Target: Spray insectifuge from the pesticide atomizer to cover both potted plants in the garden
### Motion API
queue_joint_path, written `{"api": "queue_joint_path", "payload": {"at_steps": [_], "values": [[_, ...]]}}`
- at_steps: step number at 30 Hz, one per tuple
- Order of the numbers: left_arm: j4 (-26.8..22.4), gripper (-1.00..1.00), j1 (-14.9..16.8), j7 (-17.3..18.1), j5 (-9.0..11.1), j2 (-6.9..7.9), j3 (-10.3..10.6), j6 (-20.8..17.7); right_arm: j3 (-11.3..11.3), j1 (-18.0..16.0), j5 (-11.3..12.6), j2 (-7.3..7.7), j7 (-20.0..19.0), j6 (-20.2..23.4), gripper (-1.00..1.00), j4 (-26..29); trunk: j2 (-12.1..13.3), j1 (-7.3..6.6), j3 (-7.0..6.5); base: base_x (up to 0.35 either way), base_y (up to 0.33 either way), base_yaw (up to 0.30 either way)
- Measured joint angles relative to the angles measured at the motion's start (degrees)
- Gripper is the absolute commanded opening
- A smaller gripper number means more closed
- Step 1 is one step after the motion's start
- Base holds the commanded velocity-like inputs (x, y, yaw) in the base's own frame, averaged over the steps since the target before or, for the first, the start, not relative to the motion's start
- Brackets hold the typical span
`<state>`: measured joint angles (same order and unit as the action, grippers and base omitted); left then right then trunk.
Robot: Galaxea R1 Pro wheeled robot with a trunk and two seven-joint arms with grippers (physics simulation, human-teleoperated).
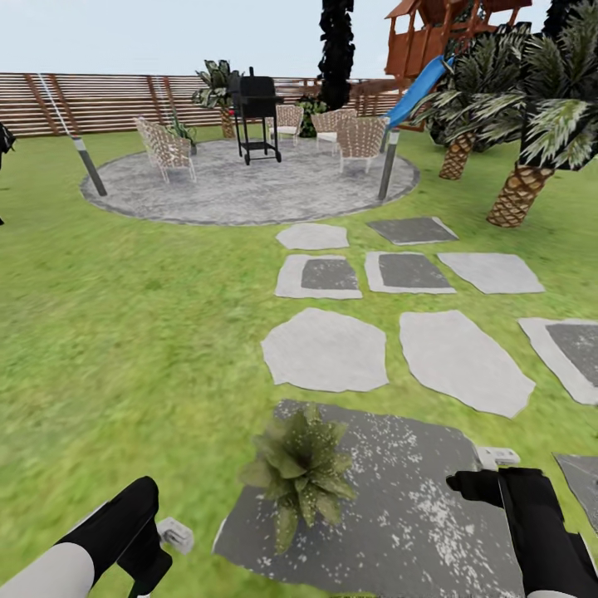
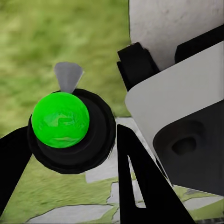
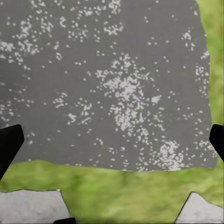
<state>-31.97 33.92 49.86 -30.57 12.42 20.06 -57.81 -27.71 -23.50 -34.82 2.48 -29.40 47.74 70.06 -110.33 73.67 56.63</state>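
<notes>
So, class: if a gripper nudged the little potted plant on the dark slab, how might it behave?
The potted plant probably tips easily: its leaves spread wide and hide the base. The leaves look thin and pointed, so likely floppy. On the flat dark slab it may slide instead.

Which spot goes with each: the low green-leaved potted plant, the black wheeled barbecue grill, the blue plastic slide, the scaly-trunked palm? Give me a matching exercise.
Things:
1. low green-leaved potted plant
2. black wheeled barbecue grill
3. blue plastic slide
4. scaly-trunked palm

Places:
A. on the round grey paved patio
B. on the green lawn, right of the stepping stones
C. at the left edge of the white-speckled dark grey slab
D. against the brown wooden play tower

Pairs: 1-C, 2-A, 3-D, 4-B
</notes>
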Motion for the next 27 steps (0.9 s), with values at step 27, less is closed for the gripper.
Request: {"api": "queue_joint_path", "payload": {"at_steps": [27], "values": [[0.0, -1.0, -0.1, 0.2, 0.0, 0.01, -0.2, 0.1, 0.0, 0.0, 0.0, 0.0, 0.0, 0.1, 1.0, 0.0, 0.0, 0.0, 0.0, 0.0, 0.212, -0.268]]}}
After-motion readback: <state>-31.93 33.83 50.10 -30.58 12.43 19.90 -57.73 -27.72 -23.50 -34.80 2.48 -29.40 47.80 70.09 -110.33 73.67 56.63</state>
